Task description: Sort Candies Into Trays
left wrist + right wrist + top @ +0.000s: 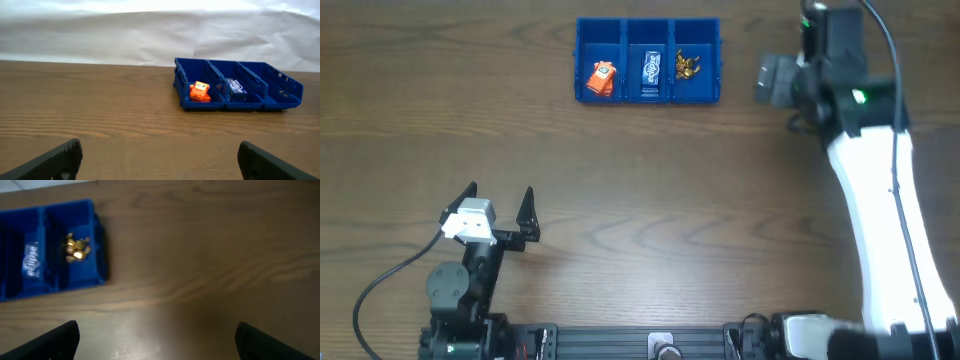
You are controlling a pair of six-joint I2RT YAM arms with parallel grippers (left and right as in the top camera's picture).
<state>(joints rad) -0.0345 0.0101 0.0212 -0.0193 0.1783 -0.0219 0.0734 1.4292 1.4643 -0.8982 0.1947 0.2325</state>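
Since every candy I can see lies in the tray [648, 98], I judge the sorting done or near it, and the step in hand a clean retreat.

Tray: far middle of the bench [650, 200], three bins side by side. Orange candy [603, 77] in the left bin, blue candy [651, 68] in the middle one, gold candies [687, 66] in the right one.

Left pincer [500, 190]: wide open, nothing in it, low near my left base, well apart from the tray and facing it.

Right pincer [160, 342]: wide open, nothing in it, lifted, over the bench just beside the tray's right end.

How to do it well, as I judge it:
- Draw the right arm back away from the tray, never across it.
- Lose no height until well past the right bin's wall. The tray looks light, so a knock could slide it or jolt the gold candies out.
- Leave both sets of jaws as they are, since nothing wants gripping.
- The left arm sits well out of the way and has little call to move.
- Look the bench over once from above before calling the job finished.
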